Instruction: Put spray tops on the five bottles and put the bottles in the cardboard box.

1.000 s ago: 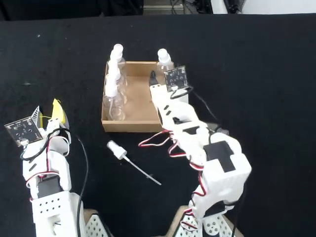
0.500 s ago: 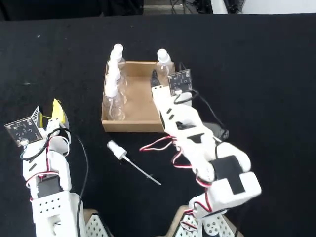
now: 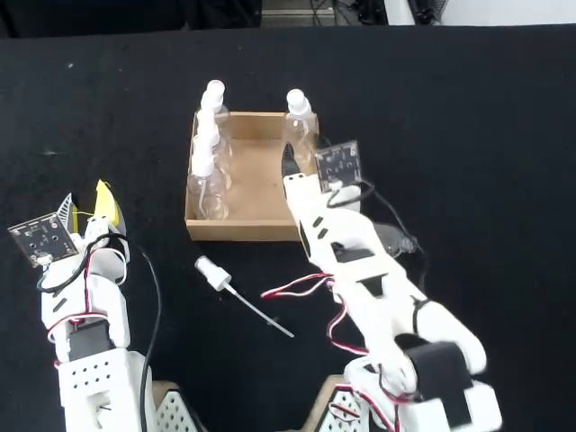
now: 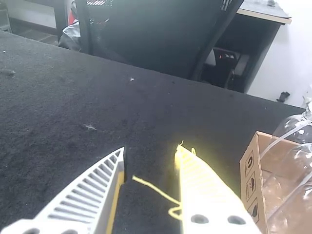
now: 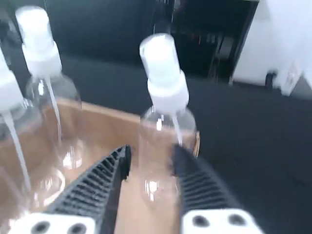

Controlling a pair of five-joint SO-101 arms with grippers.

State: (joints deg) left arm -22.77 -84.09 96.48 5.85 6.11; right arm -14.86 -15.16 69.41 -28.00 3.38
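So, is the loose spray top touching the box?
Apart. The high view shows bare black table between the spray top and the box's near wall.

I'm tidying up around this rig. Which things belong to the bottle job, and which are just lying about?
Job: cardboard box; capped bottles standing in it; loose spray top on the table.
Lying about: office chair behind the table; lint on the table.

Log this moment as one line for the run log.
left gripper: open, over table | right gripper: closing, at capped bottle in cardboard box corner | loose spray top: on table before box
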